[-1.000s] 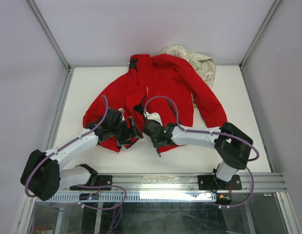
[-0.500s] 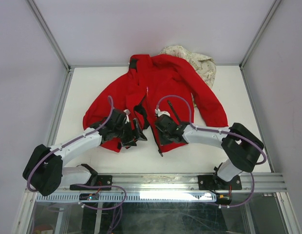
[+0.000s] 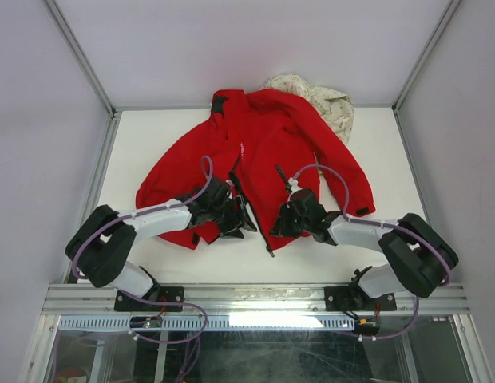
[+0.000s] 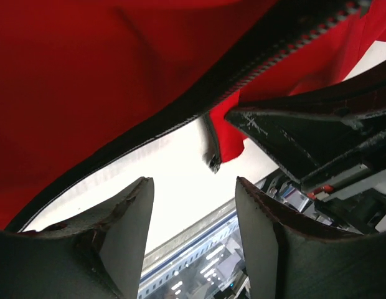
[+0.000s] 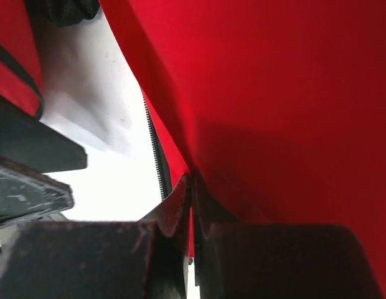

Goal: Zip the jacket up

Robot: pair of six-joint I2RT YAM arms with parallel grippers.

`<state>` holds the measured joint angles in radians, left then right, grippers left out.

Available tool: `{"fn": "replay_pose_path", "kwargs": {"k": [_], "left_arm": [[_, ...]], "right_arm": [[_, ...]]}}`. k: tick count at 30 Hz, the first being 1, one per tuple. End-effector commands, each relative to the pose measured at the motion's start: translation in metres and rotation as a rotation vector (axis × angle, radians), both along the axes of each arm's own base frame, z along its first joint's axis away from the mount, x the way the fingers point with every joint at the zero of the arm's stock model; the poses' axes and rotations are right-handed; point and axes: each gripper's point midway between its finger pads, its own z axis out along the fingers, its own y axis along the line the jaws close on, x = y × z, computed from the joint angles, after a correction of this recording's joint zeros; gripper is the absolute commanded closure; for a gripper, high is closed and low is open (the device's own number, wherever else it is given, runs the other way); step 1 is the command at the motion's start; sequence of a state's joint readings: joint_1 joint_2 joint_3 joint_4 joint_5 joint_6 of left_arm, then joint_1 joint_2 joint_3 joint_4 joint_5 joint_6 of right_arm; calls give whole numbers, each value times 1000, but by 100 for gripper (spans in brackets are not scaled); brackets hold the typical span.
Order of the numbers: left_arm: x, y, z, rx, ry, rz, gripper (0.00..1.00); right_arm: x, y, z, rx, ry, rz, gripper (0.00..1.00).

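The red jacket (image 3: 271,152) lies spread on the white table, collar at the far side, its front open along a dark zipper (image 3: 251,203). My left gripper (image 3: 241,217) sits at the lower left front panel with its jaws open and nothing between them. In the left wrist view the zipper teeth (image 4: 268,62) and a loose zipper end (image 4: 213,163) hang just beyond the fingers (image 4: 127,230). My right gripper (image 3: 286,219) is shut on the jacket's right front edge (image 5: 180,156), red cloth pinched between its fingers (image 5: 174,212) beside the zipper teeth (image 5: 154,146).
A cream floral garment (image 3: 327,102) lies bunched behind the jacket's right shoulder at the far edge. The table's metal front rail (image 3: 255,295) runs just below both arms. Grey walls close in the left and right sides.
Both grippers have moved right along the jacket's hem. The right front panel has been pulled out to the right, and the zipper now lies straighter down the middle.
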<state>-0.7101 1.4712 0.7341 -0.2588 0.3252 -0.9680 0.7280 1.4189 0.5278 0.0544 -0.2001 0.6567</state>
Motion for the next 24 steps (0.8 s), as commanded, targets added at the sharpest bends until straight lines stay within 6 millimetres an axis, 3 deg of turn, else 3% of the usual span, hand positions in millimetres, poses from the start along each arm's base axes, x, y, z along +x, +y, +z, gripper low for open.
{"fn": "replay_pose_path", "kwargs": {"k": [1,9,21,24], "left_arm": [[15,-34,15,-100,-31,-15,46],[17,-52,-8,-100,18,-9,55],[18,-65,-33,-116,65,6,63],[18,-62,-38,-106,67,14,70]], "right_arm": [[3,9,17,179,19,-47,100],[7,-13,2,242,117,-213,100],[4,-8,1,340,189,-224,100],[4,-7,0,341,195,-223,100]]}}
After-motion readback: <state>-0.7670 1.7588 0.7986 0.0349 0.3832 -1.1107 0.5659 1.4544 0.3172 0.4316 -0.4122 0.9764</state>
